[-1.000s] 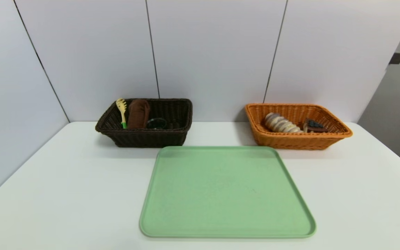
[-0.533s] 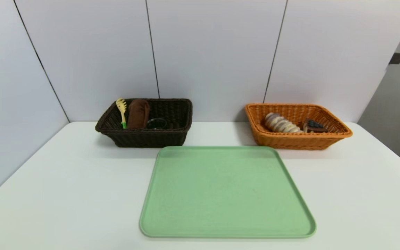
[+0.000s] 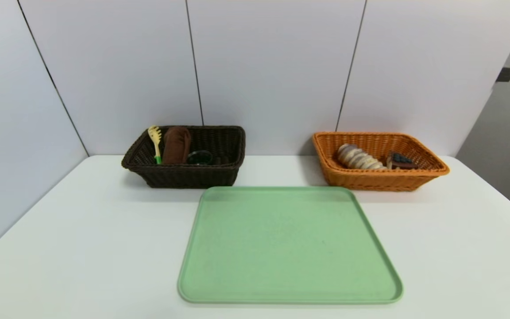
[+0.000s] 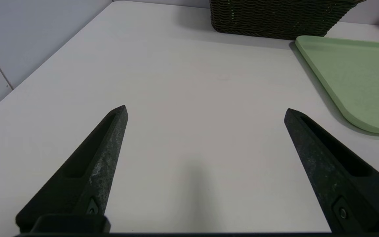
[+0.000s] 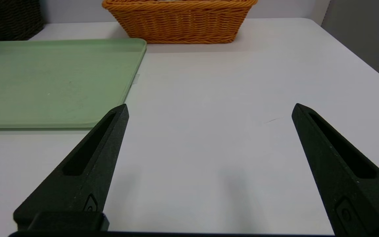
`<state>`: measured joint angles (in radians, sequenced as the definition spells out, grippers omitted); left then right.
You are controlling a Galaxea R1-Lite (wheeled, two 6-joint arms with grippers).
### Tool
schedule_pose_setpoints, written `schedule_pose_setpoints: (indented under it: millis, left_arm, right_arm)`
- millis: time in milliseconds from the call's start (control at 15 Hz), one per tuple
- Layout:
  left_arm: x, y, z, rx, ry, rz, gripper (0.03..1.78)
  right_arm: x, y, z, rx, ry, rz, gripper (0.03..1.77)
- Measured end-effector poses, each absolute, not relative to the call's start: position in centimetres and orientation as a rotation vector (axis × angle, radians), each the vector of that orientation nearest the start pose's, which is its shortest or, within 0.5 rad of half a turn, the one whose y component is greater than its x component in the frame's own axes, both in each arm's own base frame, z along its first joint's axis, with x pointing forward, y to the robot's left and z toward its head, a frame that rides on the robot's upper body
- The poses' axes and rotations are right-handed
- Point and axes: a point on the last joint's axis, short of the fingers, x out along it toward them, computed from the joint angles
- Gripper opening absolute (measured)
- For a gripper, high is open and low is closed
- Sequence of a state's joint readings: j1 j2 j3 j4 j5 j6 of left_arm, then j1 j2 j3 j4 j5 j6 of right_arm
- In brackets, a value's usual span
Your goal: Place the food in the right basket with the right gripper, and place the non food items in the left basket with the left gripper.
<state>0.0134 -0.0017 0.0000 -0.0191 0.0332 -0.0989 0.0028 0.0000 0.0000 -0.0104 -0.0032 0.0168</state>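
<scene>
The dark brown left basket [image 3: 148, 175] at the back left holds a yellow pasta spoon [image 3: 155, 141], a brown cloth roll [image 3: 176, 144] and a dark round lid [image 3: 199, 157]. The orange right basket [image 3: 379, 180] at the back right holds a striped bread roll [image 3: 357, 157] and a dark cake slice [image 3: 399, 161]. Neither arm shows in the head view. My left gripper [image 4: 205, 110] hangs open over bare table near the front left, nothing between its fingers. My right gripper [image 5: 210, 108] hangs open over bare table at the front right, also empty.
A green tray [image 3: 219, 283] lies in the middle of the white table [image 3: 60, 248] with nothing on it. Grey wall panels stand behind both baskets and along the left side. The table's right edge drops off beside the orange basket.
</scene>
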Motion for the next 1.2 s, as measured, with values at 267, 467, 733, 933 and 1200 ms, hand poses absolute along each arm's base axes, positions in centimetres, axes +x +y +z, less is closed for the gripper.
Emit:
schedule_pose_setpoints:
  millis: [267,467,733,933,1200]
  left_arm:
    - [-2.3,0.05,7.75,-0.098,-0.024,0.045,1.69]
    - [-2.3,0.05,7.74,-0.098,-0.023,0.044,1.69]
    - [-2.29,0.05,7.74,-0.097,-0.023,0.044,1.69]
    - [-2.29,0.05,7.75,-0.098,-0.023,0.044,1.69]
    - [-2.29,0.05,7.75,-0.098,-0.023,0.044,1.69]
  right_arm:
    - [-2.28,-0.01,7.65,0.017,-0.01,0.0,1.71]
    - [-2.28,-0.01,7.65,0.017,-0.01,0.0,1.71]
    - [-2.28,-0.01,7.65,0.017,-0.01,0.0,1.71]
    - [-2.28,-0.01,7.65,0.017,-0.01,0.001,1.71]
    - [-2.28,-0.01,7.65,0.017,-0.01,0.0,1.71]
